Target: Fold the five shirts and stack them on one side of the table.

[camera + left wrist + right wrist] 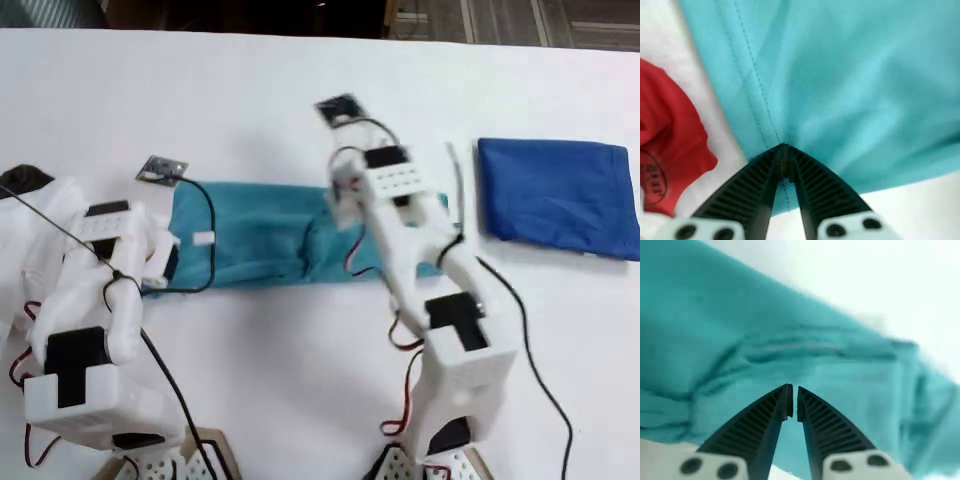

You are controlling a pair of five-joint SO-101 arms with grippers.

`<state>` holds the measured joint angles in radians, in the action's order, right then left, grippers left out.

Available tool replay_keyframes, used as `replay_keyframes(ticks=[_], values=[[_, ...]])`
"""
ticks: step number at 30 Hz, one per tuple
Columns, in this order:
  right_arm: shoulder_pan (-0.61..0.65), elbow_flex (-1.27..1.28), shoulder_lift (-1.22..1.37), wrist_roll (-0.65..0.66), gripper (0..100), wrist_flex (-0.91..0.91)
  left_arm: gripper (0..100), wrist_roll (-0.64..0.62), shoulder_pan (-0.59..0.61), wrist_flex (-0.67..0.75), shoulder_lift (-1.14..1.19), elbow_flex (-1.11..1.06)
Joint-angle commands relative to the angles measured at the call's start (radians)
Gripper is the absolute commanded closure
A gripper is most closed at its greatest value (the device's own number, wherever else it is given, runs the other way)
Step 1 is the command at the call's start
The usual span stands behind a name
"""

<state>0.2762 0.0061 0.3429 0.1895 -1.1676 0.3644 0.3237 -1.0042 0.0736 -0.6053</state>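
A teal shirt, folded into a long strip, lies across the middle of the white table. At the strip's left end my left gripper is shut, pinching the teal shirt along a stitched seam between its black fingertips. Over the right part of the strip, my right gripper is slightly open with its tips hovering above the wrinkled teal shirt. A blue shirt lies folded flat at the right side of the table.
A red garment lies bunched on the table just beside the teal shirt's left end. A white bundle sits at the far left by the left arm. Bare table spreads behind the shirts and in front between the arm bases.
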Motion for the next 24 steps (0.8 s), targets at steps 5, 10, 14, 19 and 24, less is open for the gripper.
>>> replay_keyframes(ticks=[5, 10, 14, 19, 24], values=[[-0.266, 0.023, -0.076, 0.098, 97.8, -0.157, 97, -0.011, -0.009, -0.023, 0.006, -0.024], [-0.357, 0.137, -0.076, 0.180, 97.8, -0.065, 97, -0.011, -0.009, -0.023, 0.008, -0.021], [-0.366, 0.176, -0.085, 0.187, 97.8, -0.024, 97, -0.011, -0.009, -0.023, 0.008, -0.021], [-0.328, 0.146, -0.165, 0.201, 97.8, -0.031, 97, -0.011, -0.009, -0.023, 0.008, -0.021], [-0.335, 0.114, -0.412, 0.201, 97.8, -0.091, 97, -0.012, -0.011, -0.049, -0.011, -0.007]])
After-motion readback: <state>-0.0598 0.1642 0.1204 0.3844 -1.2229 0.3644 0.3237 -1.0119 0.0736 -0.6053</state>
